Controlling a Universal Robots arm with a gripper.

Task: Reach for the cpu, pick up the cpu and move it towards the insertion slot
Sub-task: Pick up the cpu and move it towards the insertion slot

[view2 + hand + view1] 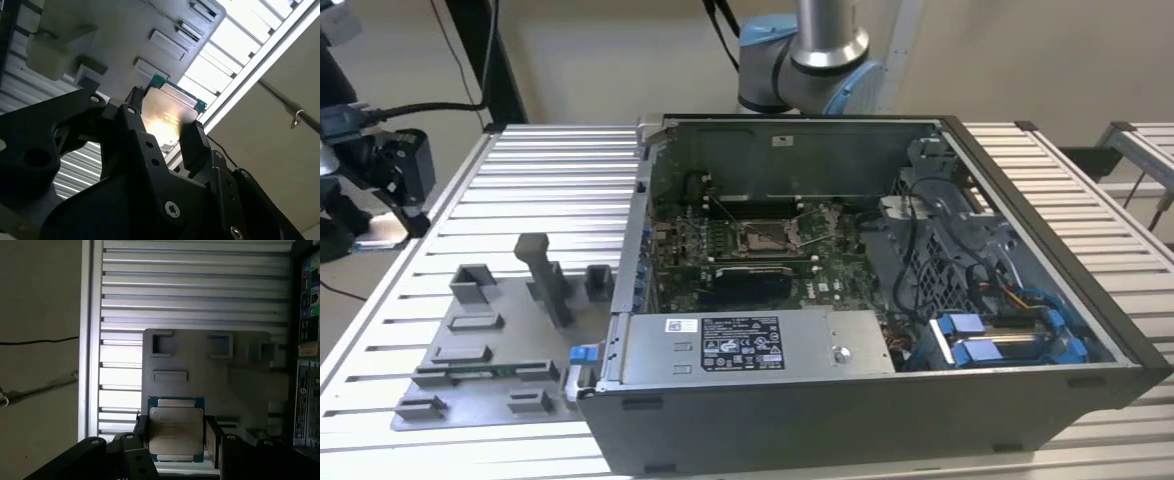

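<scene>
The cpu, a flat square chip with a silvery top and a green rim, sits between the two black fingers of my gripper, which is shut on it. In both wrist views it hangs well above the grey fixture plate. The second wrist view shows the cpu tilted, with light glaring off its top, and the gripper clamping two opposite edges. The insertion slot, a shiny metal frame with a dull centre, lies on the green board inside the open computer case.
The grey fixture plate with several raised blocks lies on the ribbed metal table at the exterior view's left, beside the case. My black gripper with its cable hangs in the air at the table's far left edge. The arm's base rises behind the case.
</scene>
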